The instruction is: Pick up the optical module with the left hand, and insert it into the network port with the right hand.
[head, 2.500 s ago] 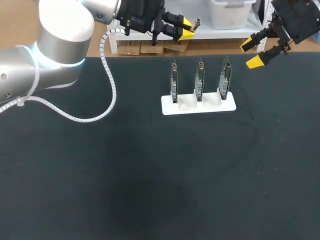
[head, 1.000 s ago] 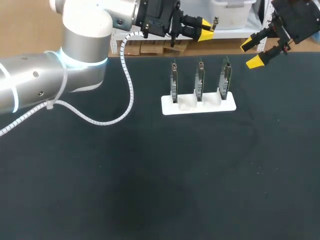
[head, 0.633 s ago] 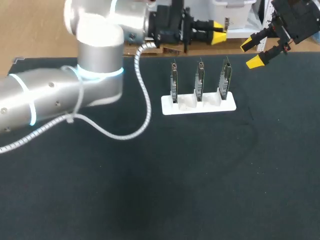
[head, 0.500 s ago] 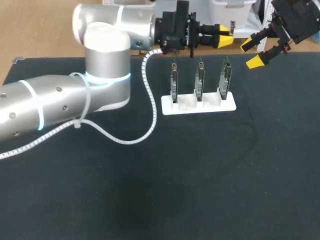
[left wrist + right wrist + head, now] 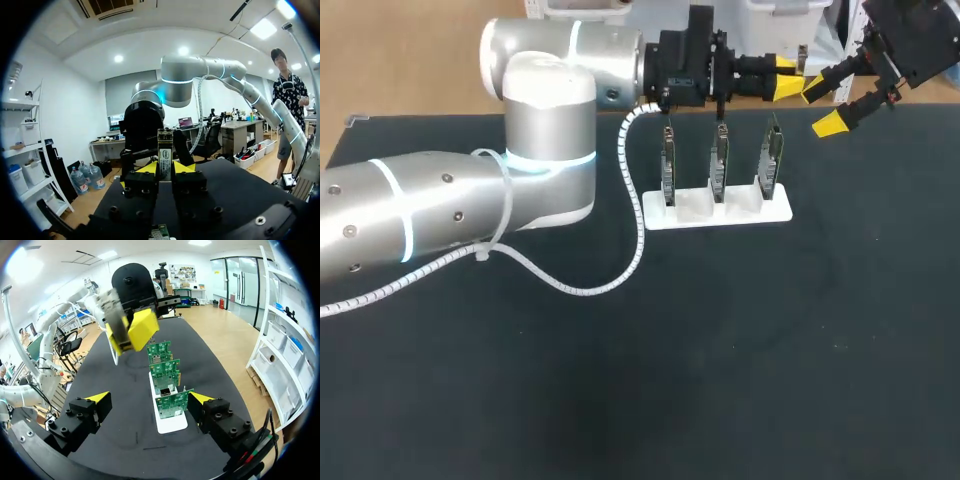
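Note:
My left gripper is shut on the optical module, a slim metal piece sticking up past its yellow tips, held high over the table's far edge. In the left wrist view the module stands upright between the fingertips. My right gripper hangs open just right of it. In the right wrist view my left gripper and the module hover ahead of my open right gripper. Three green boards with ports stand in a white holder.
The boards in the white holder lie ahead of and below the right gripper. My left arm and its white cable stretch across the left half of the black table.
My left arm has swung to the right along the far edge, carrying the module from above the middle board to just beside the right gripper. The right arm has stayed still.

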Controlling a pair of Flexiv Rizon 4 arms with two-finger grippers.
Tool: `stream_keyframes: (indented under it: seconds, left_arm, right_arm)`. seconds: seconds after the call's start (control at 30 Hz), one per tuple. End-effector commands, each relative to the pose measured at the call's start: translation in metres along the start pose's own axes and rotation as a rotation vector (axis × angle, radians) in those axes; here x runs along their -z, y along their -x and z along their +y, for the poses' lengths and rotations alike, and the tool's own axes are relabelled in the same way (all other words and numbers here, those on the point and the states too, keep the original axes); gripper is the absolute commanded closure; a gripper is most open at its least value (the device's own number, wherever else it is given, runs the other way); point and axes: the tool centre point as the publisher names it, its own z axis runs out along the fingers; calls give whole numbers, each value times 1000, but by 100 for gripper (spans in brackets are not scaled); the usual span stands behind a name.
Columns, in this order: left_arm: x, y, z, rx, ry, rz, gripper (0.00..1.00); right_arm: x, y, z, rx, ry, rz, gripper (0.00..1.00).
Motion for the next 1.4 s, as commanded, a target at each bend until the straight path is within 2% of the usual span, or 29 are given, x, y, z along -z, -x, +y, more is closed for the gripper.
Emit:
stream_keyframes:
  seconds: [0.03, 0.23, 0.53, 0.9, 1.4]
  left_arm:
    - [-1, -4, -3, 14, 8, 4, 100]
    - [2, -10, -6, 51, 32, 61, 100]
    - [1, -27, -4, 110, 49, 25, 100]
    - [2, -32, 2, 131, 63, 20, 100]
    - [3, -39, 18, 159, 64, 64, 100]
  right_arm:
    - [0, 0, 1, 0, -4, 0, 0]
    - [0, 0, 1, 0, -4, 0, 0]
    - [0, 0, 1, 0, -4, 0, 0]
    - [0, 0, 1, 0, -4, 0, 0]
    - [0, 0, 1, 0, -4, 0, 0]
